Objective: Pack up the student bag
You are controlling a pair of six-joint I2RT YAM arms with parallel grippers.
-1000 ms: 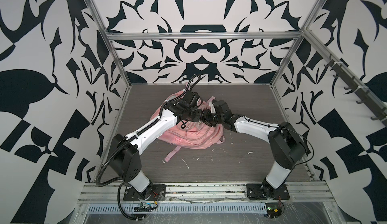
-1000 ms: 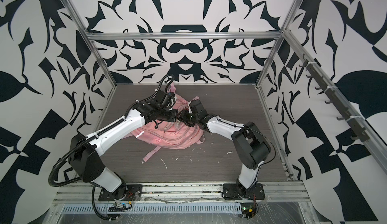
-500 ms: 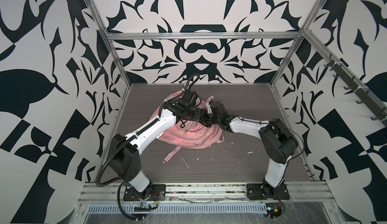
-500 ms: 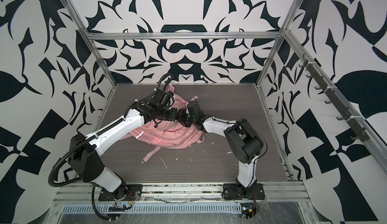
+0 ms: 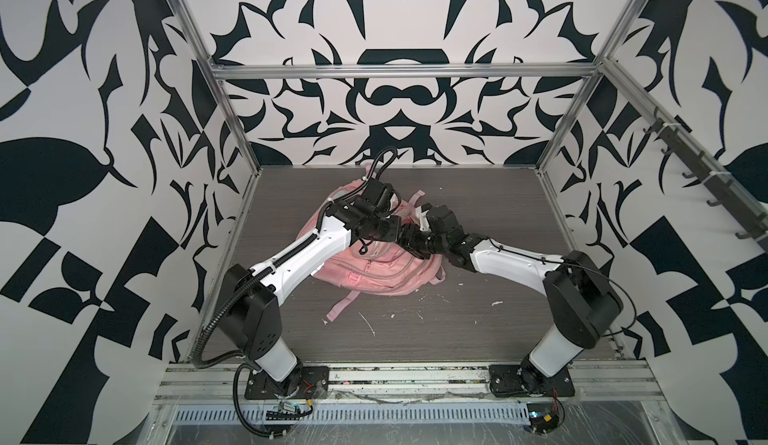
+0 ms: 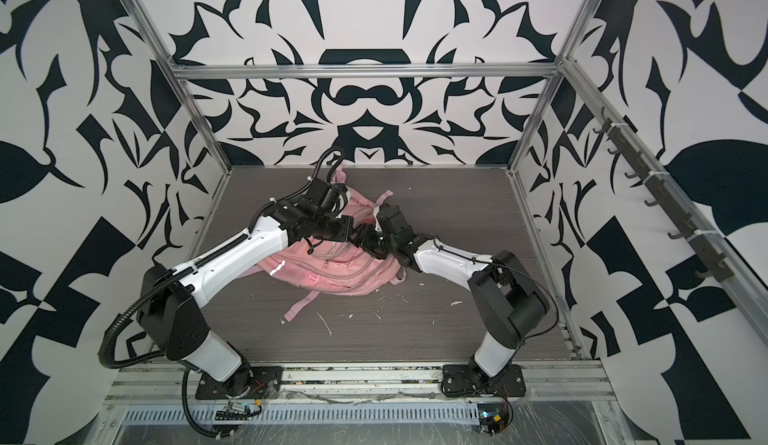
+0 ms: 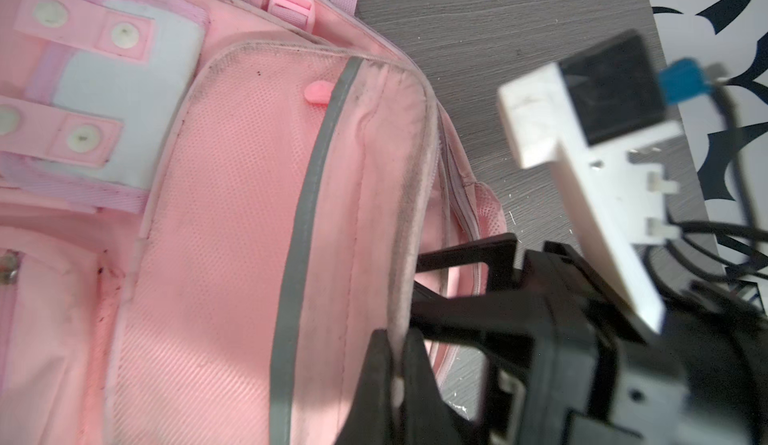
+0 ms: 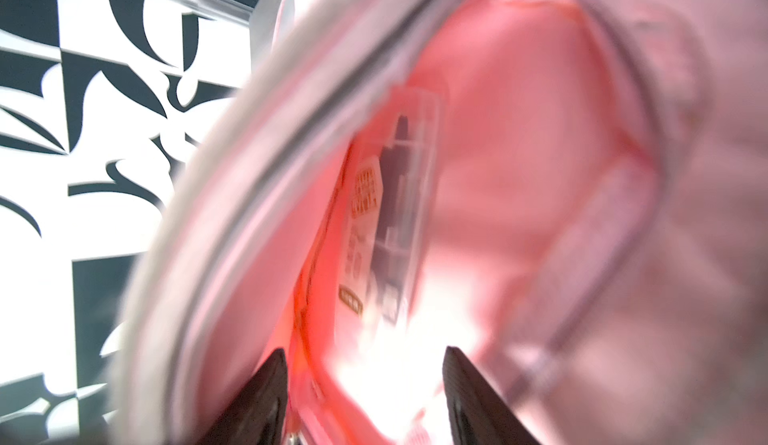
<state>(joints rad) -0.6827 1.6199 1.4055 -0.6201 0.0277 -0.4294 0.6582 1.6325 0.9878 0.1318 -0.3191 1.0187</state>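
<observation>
The student bag [image 5: 376,274] was seen lying on the desk [image 5: 478,318] toward its rear middle, under both wrists. Its top handle was turned to the back wall, and a loose strap [image 5: 340,310] trailed toward the front. Its long axis was judged to run roughly from back to front, though much of it was covered by the arms.

The left pincer [image 7: 395,384] was found closed on the pale piped rim of a pocket opening, so that the mouth was held up. The right pincer [image 8: 363,353] was found with its jaws apart, and nothing was seen gripped between them. It was pointed into that mouth, with the cavity lying straight ahead of it. The right arm was therefore judged the nearer to any work inside. Any coming move was taken to depend on the lifted rim staying clear of the open jaws.

Only in the right wrist view was the inside shown: a clear packet [image 8: 390,214] with dark contents and a yellow label, lying lengthwise away from the jaws. Only in the left wrist view was the pinch on the rim made plain. In both top views the fingertips were hidden.
</observation>
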